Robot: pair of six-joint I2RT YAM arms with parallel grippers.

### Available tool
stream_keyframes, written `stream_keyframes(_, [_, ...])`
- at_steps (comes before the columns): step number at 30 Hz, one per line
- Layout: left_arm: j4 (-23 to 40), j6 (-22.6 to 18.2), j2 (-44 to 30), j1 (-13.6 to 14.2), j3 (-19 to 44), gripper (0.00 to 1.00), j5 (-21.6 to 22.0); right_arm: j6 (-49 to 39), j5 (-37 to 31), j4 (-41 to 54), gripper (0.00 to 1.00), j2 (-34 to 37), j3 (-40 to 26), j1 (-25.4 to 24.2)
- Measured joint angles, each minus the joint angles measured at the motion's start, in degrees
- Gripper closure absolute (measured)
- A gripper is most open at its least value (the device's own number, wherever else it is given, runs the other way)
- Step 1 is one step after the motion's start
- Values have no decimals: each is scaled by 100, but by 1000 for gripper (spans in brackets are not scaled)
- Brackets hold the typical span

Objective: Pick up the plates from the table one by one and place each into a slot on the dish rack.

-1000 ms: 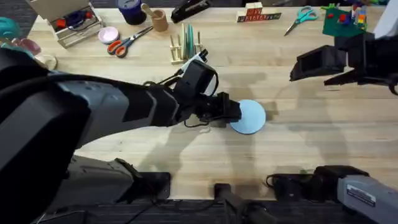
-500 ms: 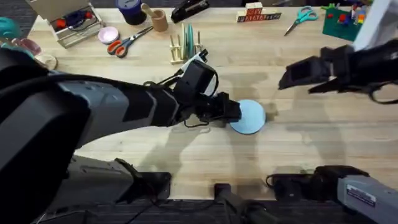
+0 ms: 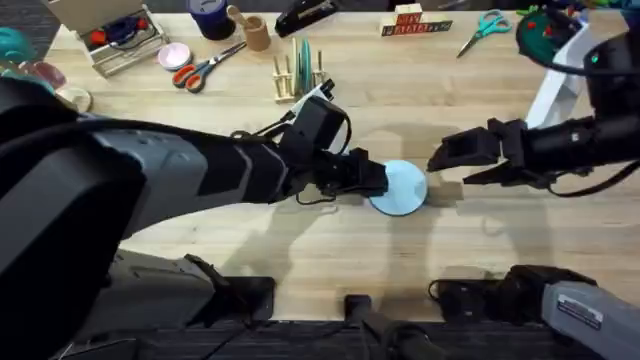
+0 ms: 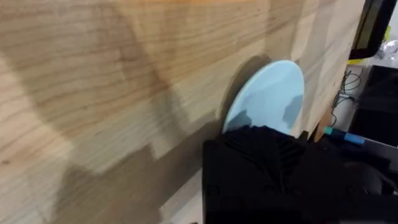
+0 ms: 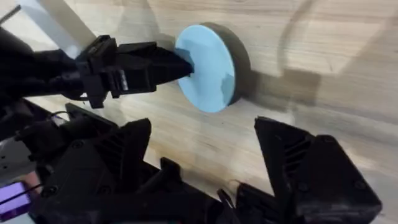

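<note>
At table (image 3: 470, 250) centre, pale blue plate (image 3: 402, 187) lies w/ near edge lifted. Left gripper (image 3: 378, 178) clamped on plate's rim on side away from right gripper (image 3: 440, 162); fingertip (image 5: 180, 62) over plate face. Right gripper just beside plate, fingers (image 5: 311, 168) spread wide, holding nothing. Dish rack (image 3: 298, 75) beyond plate, teal plate (image 3: 303, 62) upright in slot. Left gripper's lower finger hidden under plate.

Orange scissors (image 3: 203, 68) (beside pink dish (image 3: 174, 55)), teal scissors (image 3: 485, 29).
</note>
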State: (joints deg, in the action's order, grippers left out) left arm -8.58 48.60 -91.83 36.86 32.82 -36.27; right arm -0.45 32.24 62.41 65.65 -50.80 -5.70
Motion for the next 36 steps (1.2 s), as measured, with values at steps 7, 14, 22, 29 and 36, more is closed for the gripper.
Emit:
stream_keyframes(7, [0,0,0,0,0,959,0,-88,448,-504,7,0,453,-98])
stream_keyframes(14, [0,-1,1,0,0,960,0,-36,543,-1095,7,0,978,-98])
stream_keyframes(22, [0,0,2,0,2,959,0,4,557,-1331,7,298,1064,-98])
stream_keyframes(29, [0,-2,0,0,2,959,0,4,581,-1612,7,759,1072,-98])
stream_keyframes(36, [0,0,0,0,2,959,0,0,811,-1824,7,1429,1075,-93])
